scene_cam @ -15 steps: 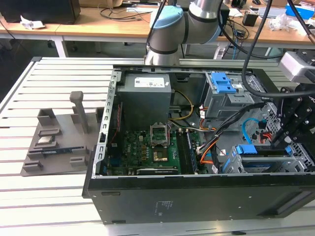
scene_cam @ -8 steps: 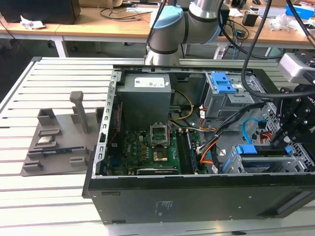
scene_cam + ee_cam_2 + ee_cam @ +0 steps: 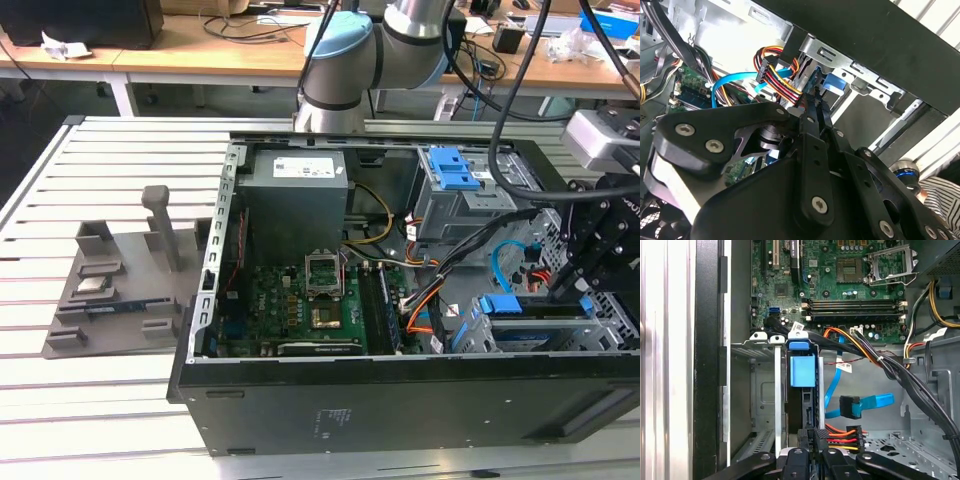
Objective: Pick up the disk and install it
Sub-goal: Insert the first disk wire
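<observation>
The disk (image 3: pixel 801 385) is standing on edge in the drive bay (image 3: pixel 762 390) at the front corner of the open computer case (image 3: pixel 300 400), its blue frame tab showing at the bay's mouth. In the exterior view it is sitting at the right end of the case, blue frame (image 3: pixel 530 312) uppermost. Its long axis is running along the bay slot, toward the motherboard (image 3: pixel 840 275) in the first wrist view. The gripper (image 3: pixel 807 440) is holding its fingers closed on the disk's near thin edge, beside the power cable plug (image 3: pixel 842 437). The disk is looking rigid, fairly heavy and shock-sensitive, with smooth metal faces; holding it across the framed edges is appearing safest.
</observation>
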You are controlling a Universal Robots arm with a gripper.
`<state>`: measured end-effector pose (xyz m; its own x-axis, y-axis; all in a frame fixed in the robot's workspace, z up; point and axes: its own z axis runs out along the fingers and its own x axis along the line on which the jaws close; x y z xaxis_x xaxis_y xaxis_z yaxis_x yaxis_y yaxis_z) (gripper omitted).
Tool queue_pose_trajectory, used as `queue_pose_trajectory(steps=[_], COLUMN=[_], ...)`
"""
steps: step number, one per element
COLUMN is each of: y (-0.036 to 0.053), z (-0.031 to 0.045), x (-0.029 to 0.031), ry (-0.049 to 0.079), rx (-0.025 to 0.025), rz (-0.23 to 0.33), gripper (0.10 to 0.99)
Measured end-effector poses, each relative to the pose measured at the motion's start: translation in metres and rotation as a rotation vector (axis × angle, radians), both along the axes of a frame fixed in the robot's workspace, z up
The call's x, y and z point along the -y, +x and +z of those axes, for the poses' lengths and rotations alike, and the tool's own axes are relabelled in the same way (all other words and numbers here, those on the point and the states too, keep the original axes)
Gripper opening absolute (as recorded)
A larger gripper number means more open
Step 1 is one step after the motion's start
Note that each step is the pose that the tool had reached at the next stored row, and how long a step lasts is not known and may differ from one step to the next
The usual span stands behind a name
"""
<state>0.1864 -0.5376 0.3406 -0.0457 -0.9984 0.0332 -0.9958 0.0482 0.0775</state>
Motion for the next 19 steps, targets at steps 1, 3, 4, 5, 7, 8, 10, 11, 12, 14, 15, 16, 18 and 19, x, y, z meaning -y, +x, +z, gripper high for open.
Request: queue_pose_trajectory(steps=[1,3,4,5,7,8,10,11,12,14,15,16,18,19], y=[0.0001,0.0003,0.0004,0.0007,0.0009,0.0012,0.0012,0.0012,0.0012,0.0012,0.0012,0.0012,0.0012,0.0012], z=[-0.0002,-0.0003,-0.0003,-0.0004,-0.0007,-0.0009,-0.0009,-0.0022,-0.0034,-0.0039,-0.0039,-0.0041,-0.0046,-0.0046], x=[0.0,0.0,0.0,-0.0002,-0.0009,-0.0011,-0.0011,-0.0011,-0.0011,-0.0011,-0.0011,-0.0011,-0.0011,-0.0011], ry=[0.0,0.0,0.0,0.0,0.001,0.001,0.0,0.0,-0.001,-0.001,-0.001,0.0,0.001,0.0], rx=[-0.0001,0.0,-0.0001,0.0,0.0001,-0.0002,0.0,0.0,0.0,0.0,0.0,0.0,-0.0001,-0.0001], rz=[-0.004,-0.01,-0.014,-0.018,-0.024,-0.028,-0.03,-0.03,-0.03,-0.03,-0.03,-0.03,-0.03,-0.03], gripper=[0.169,0.169,0.169,0.169,0.169,0.169,0.169,0.169,0.169,0.169,0.169,0.169,0.18,0.18])
